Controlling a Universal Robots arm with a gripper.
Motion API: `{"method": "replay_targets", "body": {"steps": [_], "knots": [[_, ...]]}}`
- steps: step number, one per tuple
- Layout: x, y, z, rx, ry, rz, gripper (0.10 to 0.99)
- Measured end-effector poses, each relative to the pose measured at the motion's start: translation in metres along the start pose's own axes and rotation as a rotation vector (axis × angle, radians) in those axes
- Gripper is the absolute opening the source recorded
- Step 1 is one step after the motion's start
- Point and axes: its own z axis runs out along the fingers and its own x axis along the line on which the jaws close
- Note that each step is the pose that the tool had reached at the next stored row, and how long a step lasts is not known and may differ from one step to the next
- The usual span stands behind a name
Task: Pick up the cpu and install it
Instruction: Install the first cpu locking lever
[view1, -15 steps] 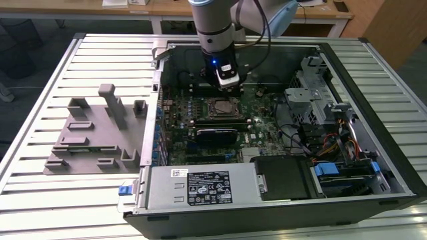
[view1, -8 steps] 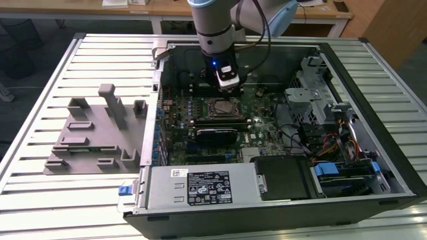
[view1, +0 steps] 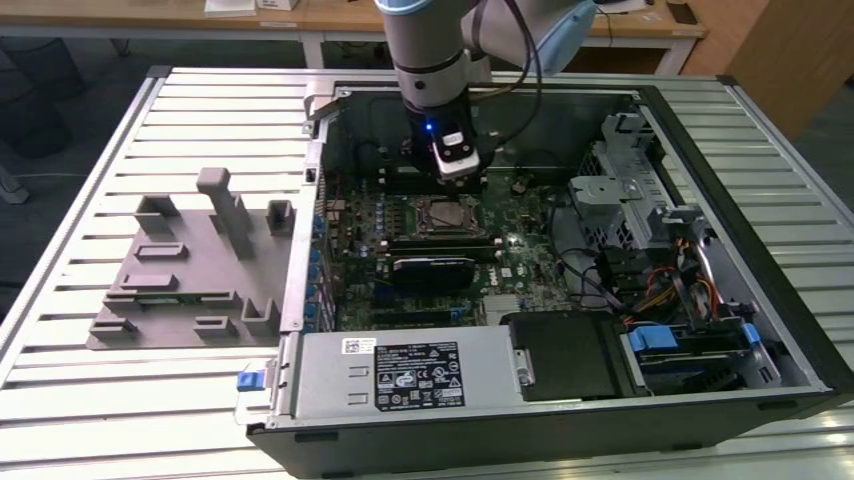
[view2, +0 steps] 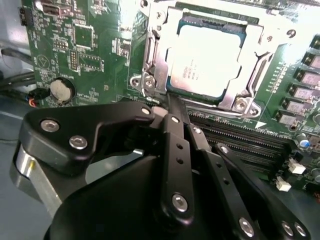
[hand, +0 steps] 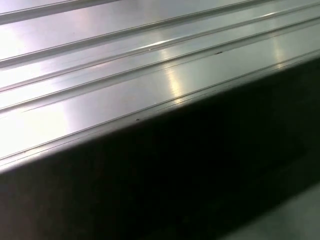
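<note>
At the exterior view's left, a grey plastic fixture (view1: 187, 270) with upright blocks lies on the ribbed metal tabletop (view1: 80, 380), just beside the open computer case (view1: 561, 420) that takes up the middle and right of the frame. Inside the case the green motherboard (view1: 527, 270) lies flat, with a black rectangular module (view1: 430, 272) in the centre of the picture and a labelled silver box (view1: 400, 375) toward the lower middle. The robot arm (view1: 434, 60) comes down from the upper centre of the frame, and its gripper (view1: 457, 170) hangs just above the board, close over the upper edge of the socket (view1: 447, 213).

In the second wrist view, the motherboard shows a round coin cell (view2: 61, 90) at the left of the frame. The black fingers (view2: 176, 150) fill the lower half, drawn together to a narrow tip and holding nothing between them. The cpu (view2: 207, 60) lies in the upper right of centre, seated flat in the socket inside its metal retention frame (view2: 240, 100), its silvery top plate facing up. The fingertip ends right at the near edge of that frame, just beside the cpu's lower left corner; whether it touches the chip cannot be told. Dark memory slots (view2: 250, 145) run across the right of the frame below the socket.

In the first wrist view, ribbed metal fills the upper part of the frame.
</note>
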Motion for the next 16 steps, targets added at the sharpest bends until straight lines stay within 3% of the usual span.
{"method": "replay_targets", "body": {"steps": [8,16], "knots": [[-0.0037,0.002,-0.0182,0.0,0.0002,0.0,0.106],[-0.0041,0.0021,-0.0192,0.0,0.0014,0.0,0.106]]}}
